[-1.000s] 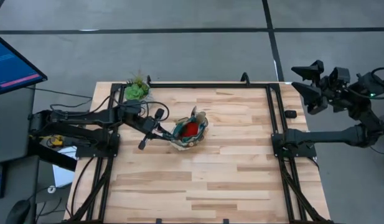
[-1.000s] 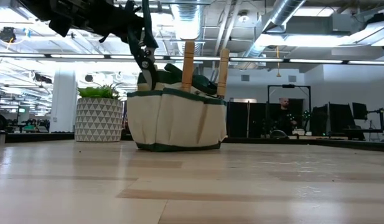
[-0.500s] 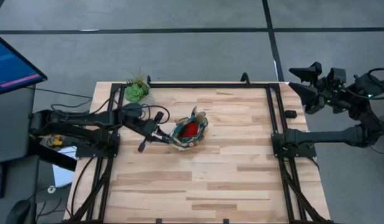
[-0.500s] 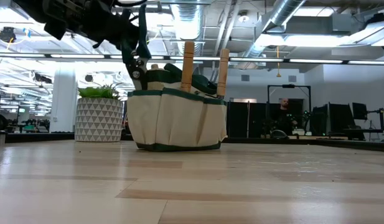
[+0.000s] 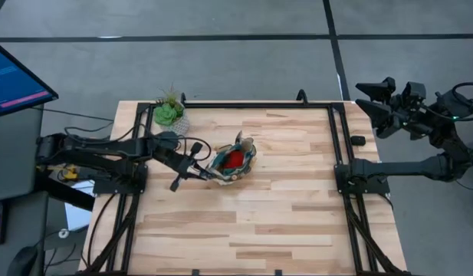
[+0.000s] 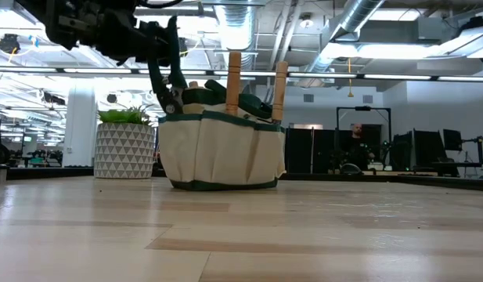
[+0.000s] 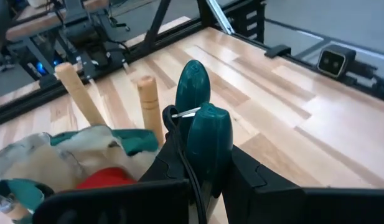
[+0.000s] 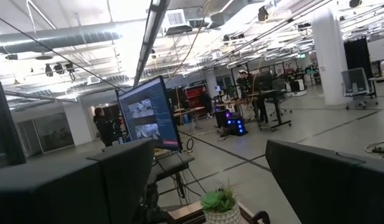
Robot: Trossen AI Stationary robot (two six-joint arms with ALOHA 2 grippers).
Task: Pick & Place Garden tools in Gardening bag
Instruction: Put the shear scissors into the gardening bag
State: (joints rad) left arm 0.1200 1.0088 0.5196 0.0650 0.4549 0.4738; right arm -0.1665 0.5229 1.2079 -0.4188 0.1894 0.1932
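Now my left gripper (image 7: 201,177) squeezes the shears (image 7: 201,134) beside the bag (image 5: 230,162) (two trowels are in already); my right gripper (image 5: 379,107) waits, partly open.

Green plant (image 5: 169,113) in patterned whitish pot (image 6: 124,150), standing at far left corner of wooden table (image 5: 282,207). Monitor (image 5: 14,77) off table's left side, screen lit. Small black block (image 5: 358,140) beside table's right edge. Person (image 6: 353,149) far behind, among desks.

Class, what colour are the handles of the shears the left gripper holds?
Teal green shears, clearest in the left wrist view.
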